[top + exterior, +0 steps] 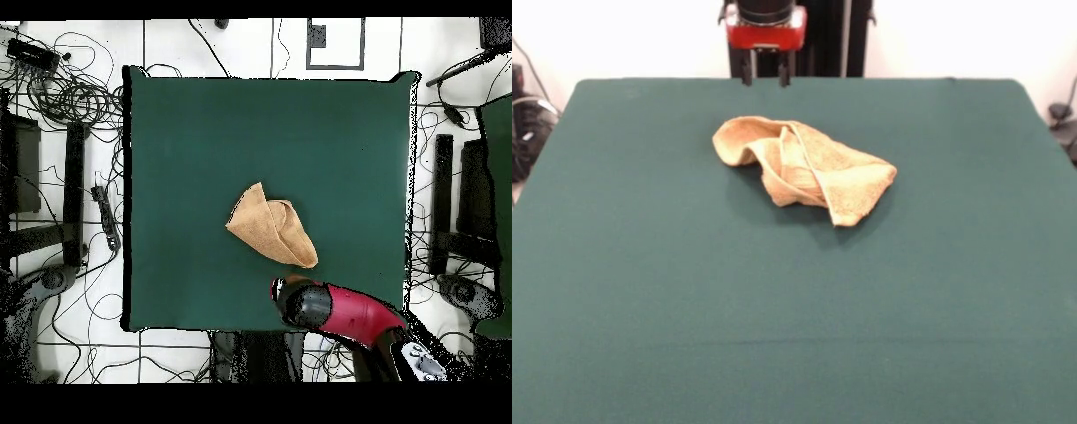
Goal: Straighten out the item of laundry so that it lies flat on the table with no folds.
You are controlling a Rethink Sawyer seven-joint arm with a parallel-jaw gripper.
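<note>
I hold the tool raised at the robot-side edge of the tabletop, its two fingers hanging apart and empty, so both cameras see the towel unobstructed. The towel lies crumpled out ahead of the tool, near mid-table, with layers folded over one another. I judge no straightening has started; I need an exposed corner.

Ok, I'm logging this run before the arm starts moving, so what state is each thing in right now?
towel: crumpled, folded over itself in a bunched heap, not flat, lying near the middle of the table.
gripper: open, empty, raised at the table's robot-side edge, apart from the towel.
table: green cloth smooth, bearing only the towel.
</note>
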